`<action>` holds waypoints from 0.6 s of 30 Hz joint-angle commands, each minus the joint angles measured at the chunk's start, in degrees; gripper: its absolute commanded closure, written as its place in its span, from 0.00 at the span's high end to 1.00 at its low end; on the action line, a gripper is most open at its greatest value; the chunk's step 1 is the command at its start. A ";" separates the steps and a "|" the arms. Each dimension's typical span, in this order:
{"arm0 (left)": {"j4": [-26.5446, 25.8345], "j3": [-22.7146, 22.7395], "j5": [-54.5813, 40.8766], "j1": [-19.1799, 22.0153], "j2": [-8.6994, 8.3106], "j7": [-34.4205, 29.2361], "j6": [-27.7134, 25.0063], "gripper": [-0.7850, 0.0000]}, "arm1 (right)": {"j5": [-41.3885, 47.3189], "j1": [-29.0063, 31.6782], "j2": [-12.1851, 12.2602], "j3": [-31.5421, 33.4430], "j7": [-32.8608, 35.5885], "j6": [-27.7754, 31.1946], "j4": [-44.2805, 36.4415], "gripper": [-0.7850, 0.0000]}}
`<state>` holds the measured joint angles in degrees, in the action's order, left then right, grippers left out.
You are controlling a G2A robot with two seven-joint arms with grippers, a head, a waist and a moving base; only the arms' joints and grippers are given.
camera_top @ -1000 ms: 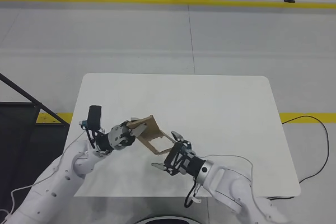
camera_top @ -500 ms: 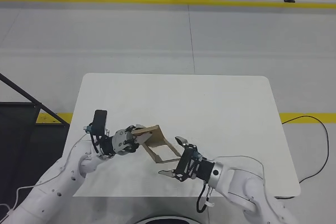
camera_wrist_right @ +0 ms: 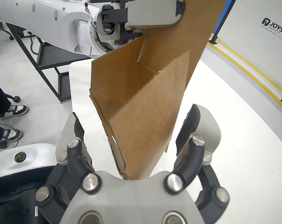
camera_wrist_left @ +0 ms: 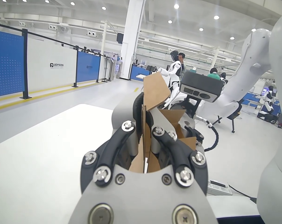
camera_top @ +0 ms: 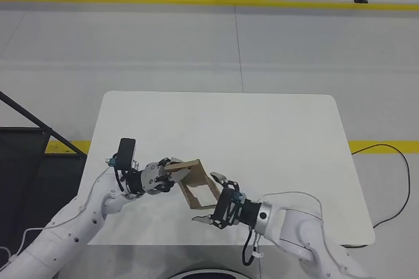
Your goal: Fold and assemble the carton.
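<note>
Gripping the carton by one long brown panel with the left claw, pinching the cardboard tight from both sides. Holding it over the near left part of the tabletop, apparently lifted off it, partly opened into a slanted tube with loose flaps. Hovering with the right claw spread wide, straddling the carton's near lower corner without visibly touching either face. Judging the relation that matters for the coming move: lying straight ahead of the right claw and between its pads, with the long axis running away from that claw toward the left one, so probably needing only a closing squeeze to catch the free panel and square up the tube. Counting the right arm as nearer to the free end, the left as the anchor at the far end. Seeing no label or print on the carton's visible faces; noticing lettering on a wall panel behind, but leaving it unread
</note>
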<state>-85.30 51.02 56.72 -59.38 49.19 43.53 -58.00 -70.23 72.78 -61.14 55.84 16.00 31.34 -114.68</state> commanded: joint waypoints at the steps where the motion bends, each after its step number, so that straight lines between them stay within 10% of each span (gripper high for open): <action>1: 0.28 -0.42 0.24 0.32 -0.12 0.75 0.00 0.00 | 0.17 -0.18 -0.02 -0.14 -0.09 1.14 0.11 1.00; 18: -0.96 -4.08 1.47 2.75 -1.05 2.76 0.00 0.00 | 3.31 -2.91 -0.43 -1.36 0.05 7.61 2.44 1.00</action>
<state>-86.01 47.12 58.03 -56.71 48.23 46.28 -58.00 -67.21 70.03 -61.58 54.33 15.97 38.68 -112.51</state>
